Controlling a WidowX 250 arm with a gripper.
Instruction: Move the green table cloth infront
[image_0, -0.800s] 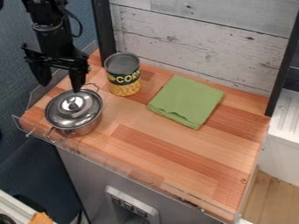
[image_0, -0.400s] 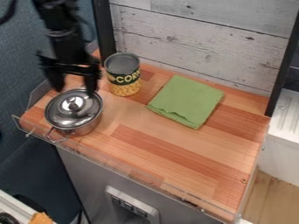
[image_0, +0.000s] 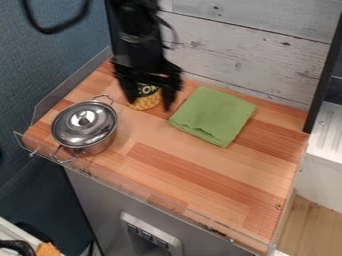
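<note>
Gripper (image_0: 149, 103) is wide apart at the fingers, no grip on anything that I can see. Corn can (image_0: 145, 101) shows through the gap, partly hidden; can't tell if I'm touching it. Green cloth (image_0: 214, 115) lies flat and folded on the counter (image_0: 200, 170), just right of the gripper in the camera view, reaching a bit nearer the camera. Lidded pot (image_0: 85, 127) is left of the gripper, also nearer the camera.

Handling: cloth should be light, limp, nothing to break. Not likely slippery, but it's layered, so a shallow pinch may take only the top ply and unfold the rest. Edge closest to the camera looks slightly ruffled, layers a bit loose there.

Grip: I'd clear the can first, then come down over the cloth's middle, tips lightly onto the wood, and gather a ridge through all layers. Backup is the near edge, one finger each side of the fold, but expect the far half to droop and trail. Low lift or a drag toward the camera should do. Too much down force just loads the fingertips against the wood.
</note>
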